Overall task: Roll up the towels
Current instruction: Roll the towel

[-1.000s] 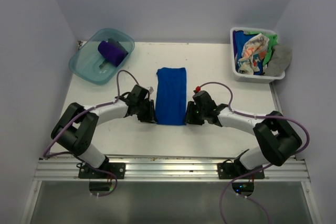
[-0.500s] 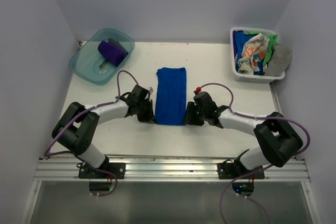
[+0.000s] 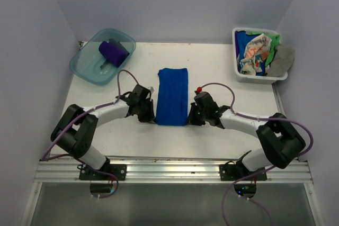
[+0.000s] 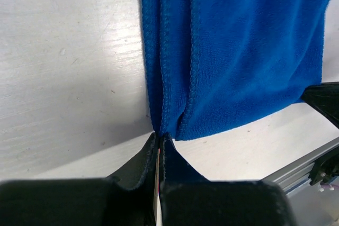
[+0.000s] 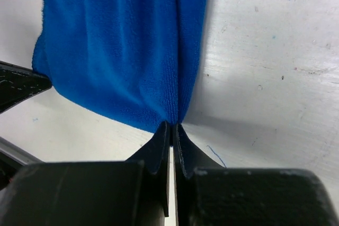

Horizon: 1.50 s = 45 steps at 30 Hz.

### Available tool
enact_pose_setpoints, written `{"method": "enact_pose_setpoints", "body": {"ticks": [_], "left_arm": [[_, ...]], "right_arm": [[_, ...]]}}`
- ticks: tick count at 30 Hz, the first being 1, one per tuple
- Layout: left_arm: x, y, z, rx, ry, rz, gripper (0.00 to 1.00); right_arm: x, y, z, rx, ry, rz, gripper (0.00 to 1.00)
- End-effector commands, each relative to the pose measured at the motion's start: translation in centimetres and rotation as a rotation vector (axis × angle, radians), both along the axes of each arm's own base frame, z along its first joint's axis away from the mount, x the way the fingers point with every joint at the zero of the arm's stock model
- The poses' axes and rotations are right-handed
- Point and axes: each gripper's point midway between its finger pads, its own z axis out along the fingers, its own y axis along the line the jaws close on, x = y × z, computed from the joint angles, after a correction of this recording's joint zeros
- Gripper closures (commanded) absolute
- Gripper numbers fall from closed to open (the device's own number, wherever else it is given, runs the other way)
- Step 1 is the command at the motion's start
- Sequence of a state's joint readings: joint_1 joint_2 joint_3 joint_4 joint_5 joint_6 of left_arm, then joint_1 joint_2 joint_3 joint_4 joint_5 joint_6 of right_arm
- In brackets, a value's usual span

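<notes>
Top external: purple towel [image 3: 113, 53], probably, in tub [image 3: 86, 69]

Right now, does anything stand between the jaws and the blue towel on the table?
Nothing visible does. The left jaws and the right jaws are each shut on a near corner of the blue towel, one on each side.

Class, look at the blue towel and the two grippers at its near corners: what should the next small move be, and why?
Probably lift both corners slightly and curl them toward the far end together, starting the roll. The left gripper and right gripper are each shut on a near corner of the blue towel, which lies flat and unrolled.
</notes>
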<state>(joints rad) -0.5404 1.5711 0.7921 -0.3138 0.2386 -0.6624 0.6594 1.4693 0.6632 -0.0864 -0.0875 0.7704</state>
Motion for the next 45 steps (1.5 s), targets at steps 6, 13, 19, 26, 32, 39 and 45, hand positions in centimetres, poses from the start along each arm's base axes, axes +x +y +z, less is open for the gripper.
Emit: {"method": "enact_pose_setpoints", "body": {"ticks": [6, 13, 19, 26, 32, 39, 45], "left_arm": [[3.2, -1.0, 5.0, -0.006, -0.1, 0.034, 1.0], [6.9, -1.2, 6.9, 0.014, -0.148, 0.079, 1.0], [9.9, -0.7, 7.1, 0.021, -0.167, 0.113, 1.0], [12.8, -0.4, 5.7, 0.043, -0.162, 0.133, 1.0], [14.4, -0.2, 3.7, 0.058, -0.143, 0.141, 1.0], [14.2, -0.1, 3.5, 0.066, -0.133, 0.13, 1.0], [13.8, 0.0, 4.3, 0.063, -0.137, 0.115, 1.0]], "right_arm": [[3.2, 0.0, 5.2, -0.036, -0.151, -0.021, 1.0], [6.5, 0.1, 7.6, -0.081, -0.225, -0.04, 1.0], [9.7, 0.5, 7.5, -0.103, -0.226, -0.05, 1.0], [12.3, 1.0, 6.0, -0.125, -0.199, -0.067, 1.0], [12.9, 0.7, 4.8, -0.137, -0.179, -0.114, 1.0], [12.2, -0.5, 5.0, -0.142, -0.174, -0.143, 1.0], [11.3, -1.0, 4.8, -0.147, -0.163, -0.141, 1.0]]}}
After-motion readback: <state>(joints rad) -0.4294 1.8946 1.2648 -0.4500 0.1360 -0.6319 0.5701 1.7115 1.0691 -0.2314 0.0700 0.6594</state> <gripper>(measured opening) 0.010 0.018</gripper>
